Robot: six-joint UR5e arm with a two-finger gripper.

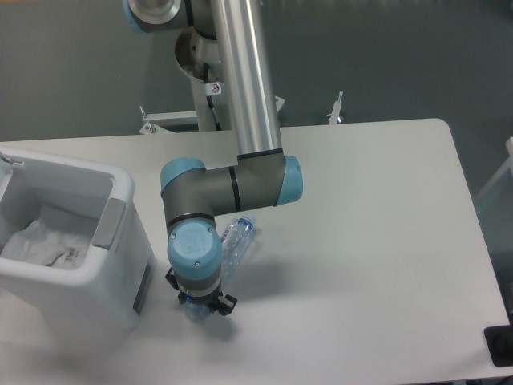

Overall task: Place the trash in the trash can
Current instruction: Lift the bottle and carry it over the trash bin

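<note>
The crushed clear plastic bottle [235, 242] with its blue cap [247, 222] lies slanted on the white table, its lower end under my wrist. My gripper [199, 305] points down over that lower end and looks shut on the bottle; the wrist hides most of the fingers. The white trash can [122, 191] stands at the left edge, just left of the gripper. A crumpled white wrapper [46, 245] lies inside it.
The arm's upright silver link [244, 80] rises from the elbow behind the bottle. The robot base and a bracket [164, 120] sit at the table's back edge. A dark object [501, 345] shows at the front right corner.
</note>
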